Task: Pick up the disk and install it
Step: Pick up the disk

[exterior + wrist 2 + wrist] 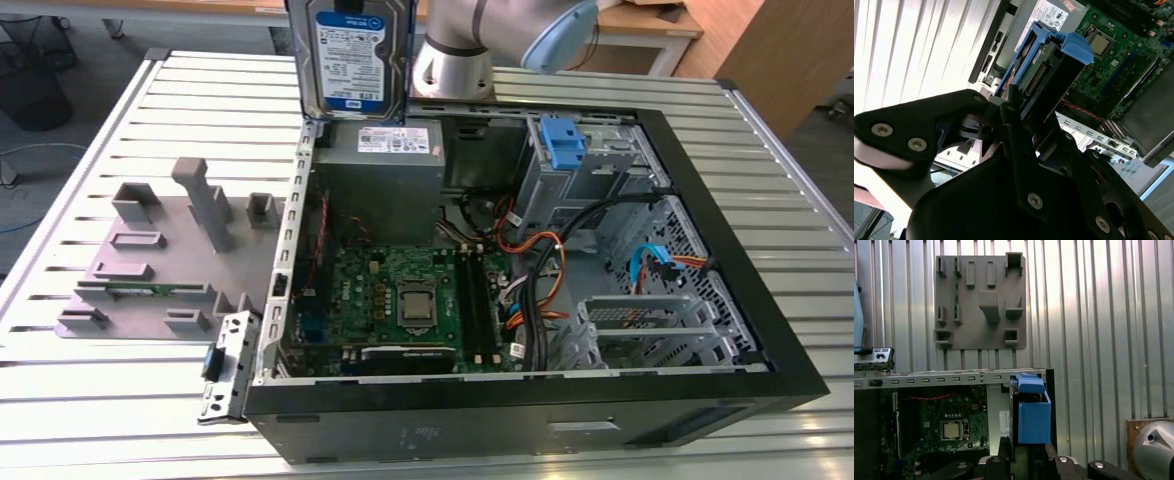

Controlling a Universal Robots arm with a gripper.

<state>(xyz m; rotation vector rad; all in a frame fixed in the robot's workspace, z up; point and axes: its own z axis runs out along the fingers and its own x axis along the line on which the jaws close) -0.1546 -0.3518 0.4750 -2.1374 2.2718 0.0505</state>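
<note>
The disk (354, 55) hangs upright in the air above the back left corner of the open computer case (534, 405), its blue-and-white label facing the exterior camera. Its top runs out of the picture. In the second wrist view my gripper (1021, 112) is shut on the disk (1046, 75), whose blue rails and connector edge show between the black fingers. The first wrist view looks along the disk (1031, 415) edge-on, with its blue rail just above the gripper (1024, 459).
Below the disk lies the grey power-supply box (387, 140). A drive cage with a blue bracket (563, 145) stands at the case's back right, and the motherboard (400, 300) and cables fill the middle. A grey parts fixture (174, 250) sits on the slatted table, left of the case.
</note>
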